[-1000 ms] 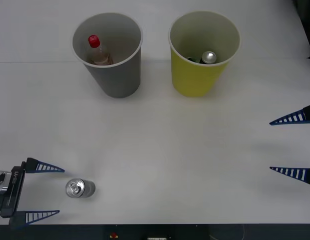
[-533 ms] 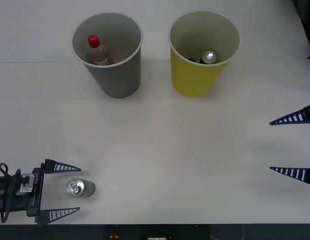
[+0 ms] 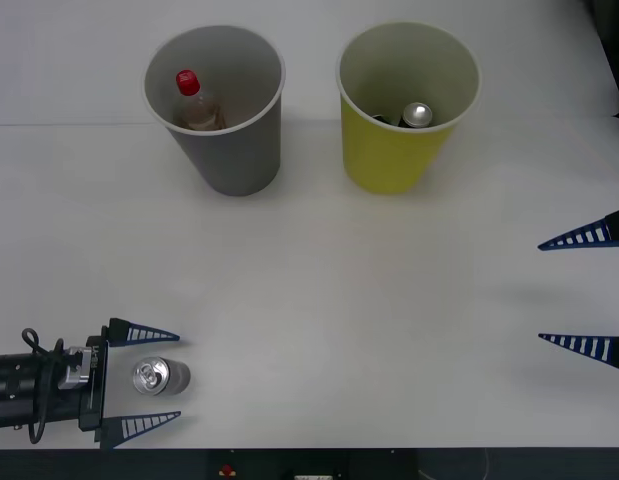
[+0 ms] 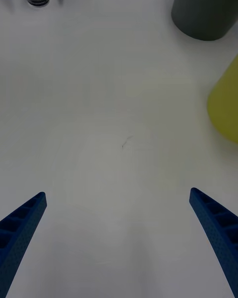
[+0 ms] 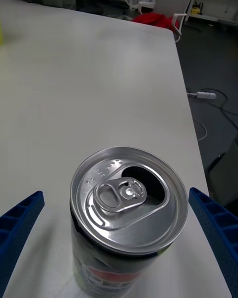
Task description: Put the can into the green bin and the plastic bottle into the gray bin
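The can (image 3: 161, 376) stands upright near the table's front left corner, its silver top with pull tab (image 5: 128, 206) facing up. My left gripper (image 3: 178, 376) is open, with one blue finger on each side of the can and not touching it (image 5: 115, 192). The plastic bottle (image 3: 194, 100), red-capped, stands inside the gray bin (image 3: 234, 150). To its right is the green bin (image 3: 389, 160), which holds another silver-topped can (image 3: 417, 115). My right gripper (image 3: 539, 292) is open at the right edge, holding nothing (image 4: 118, 192).
The white table (image 3: 339, 300) has bare room between the bins and the front edge. Its front edge runs just below the can, and its side edge drops to the floor (image 5: 208, 129). The gray bin's base (image 4: 206, 10) and green bin's side (image 4: 225, 109) show.
My left gripper has slid right along the table, from short of the can to straddling it. The can, both bins and the right gripper have not moved.
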